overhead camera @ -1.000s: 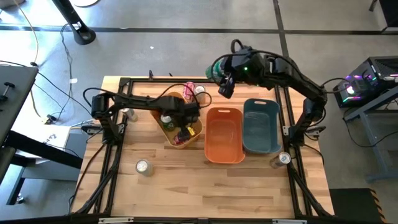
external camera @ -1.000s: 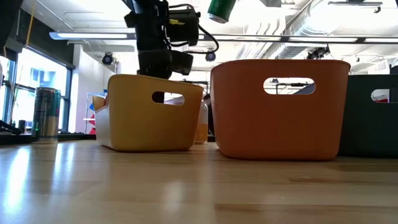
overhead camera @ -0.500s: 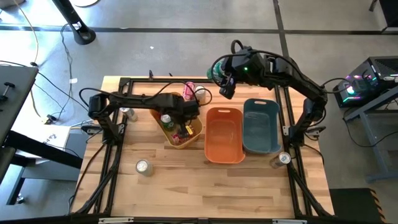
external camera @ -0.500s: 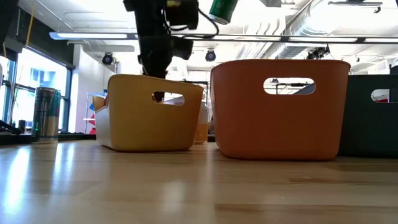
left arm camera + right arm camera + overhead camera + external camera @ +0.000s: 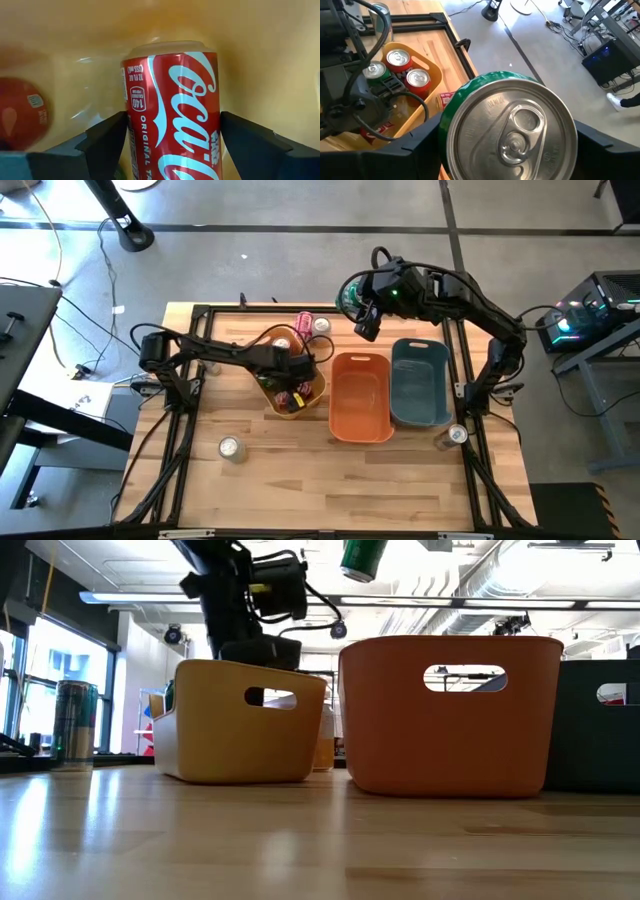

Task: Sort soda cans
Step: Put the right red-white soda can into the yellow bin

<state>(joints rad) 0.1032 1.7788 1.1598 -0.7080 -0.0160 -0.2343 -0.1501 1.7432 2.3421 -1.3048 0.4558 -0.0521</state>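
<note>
- Far left of the high view: a lone silver can (image 5: 231,448) stands on the table (image 5: 300,480) at lower left, top up; another can (image 5: 206,363) stands by the left frame rail.
- Left gripper (image 5: 297,392) has come down into the yellow bin (image 5: 277,338) over the last second; earlier it sat higher, above the bin's contents. Left wrist view: its fingers (image 5: 107,137) bracket a red cola can (image 5: 172,110) on both sides, jaws set wide at can width, touching or nearly so. Judgement: a red can is about to be grasped, not yet held.
- Red cola can: long axis runs away from the wrist camera, far end toward the bin wall; upright or tilted cannot be told.
- Centre: pink can (image 5: 304,321) and a silver-topped can (image 5: 321,325) lie just behind the yellow bin. Orange bin (image 5: 360,430) shows no cans.
- Right gripper (image 5: 362,308) has stayed still, holding a green can (image 5: 507,130) aloft, jaws wide about its body. Low view shows the can tilted.
- Far right: teal bin (image 5: 420,412); one can (image 5: 457,435) below it.
</note>
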